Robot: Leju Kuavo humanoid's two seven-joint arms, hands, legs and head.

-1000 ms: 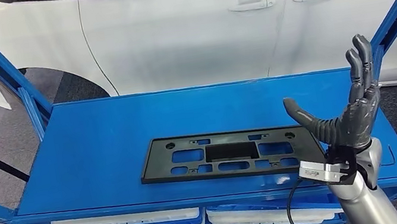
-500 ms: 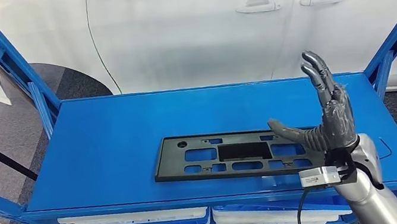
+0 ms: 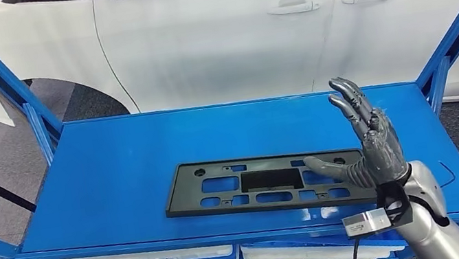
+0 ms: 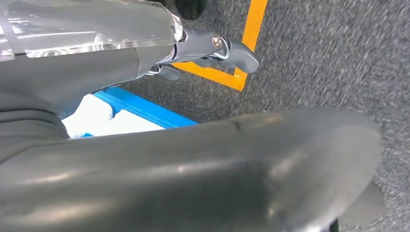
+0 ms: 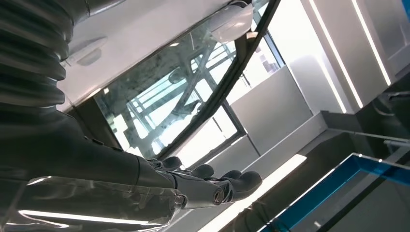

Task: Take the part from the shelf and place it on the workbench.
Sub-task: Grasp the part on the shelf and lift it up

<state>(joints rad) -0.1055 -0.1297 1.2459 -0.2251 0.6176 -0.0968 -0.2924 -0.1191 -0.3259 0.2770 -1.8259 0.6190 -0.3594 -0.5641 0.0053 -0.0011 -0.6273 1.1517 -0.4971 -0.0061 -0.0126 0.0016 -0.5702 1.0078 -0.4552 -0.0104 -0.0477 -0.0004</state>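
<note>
White car fills the twelve o'clock background beyond the blue shelf, whose slanted frame posts flank both sides. The black part lies flat at the shelf's centre, toward the six o'clock edge. Over the past second the right hand has swung from the part's three o'clock end inward; fingers spread, holding nothing, thumb now above the part's right end. Judged an approach to grasp; lifting not begun. Left hand hangs over the floor, its fingers too little seen to judge. Nothing blocks the part.

Right hand raised, fingers spread; holding nothing.
</note>
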